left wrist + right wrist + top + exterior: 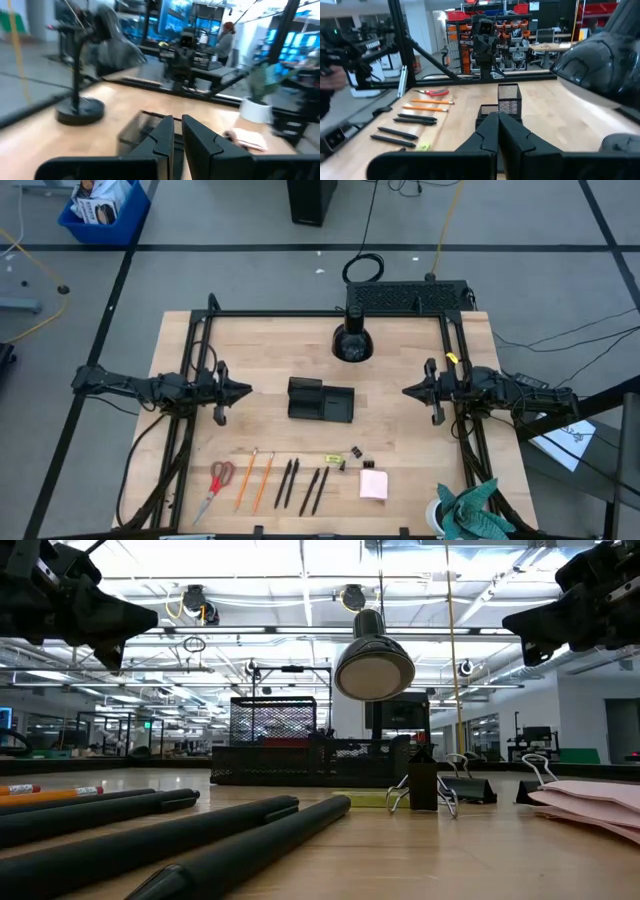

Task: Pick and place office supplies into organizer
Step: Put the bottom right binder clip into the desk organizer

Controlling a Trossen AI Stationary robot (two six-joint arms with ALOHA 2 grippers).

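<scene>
Bare wood lies between my narrowly parted left gripper point(247, 391) and shut right gripper point(407, 391), with the mesh organizer point(321, 400) midway, supplies nearer.

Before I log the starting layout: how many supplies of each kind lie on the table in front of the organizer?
Scissors: 1
Orange pencils: 2
Black pens: 4
Pink sticky-note pad: 1
Yellow-green bit: 1
Small dark clips: 3, as far as the high view shows
Total: 12
</scene>
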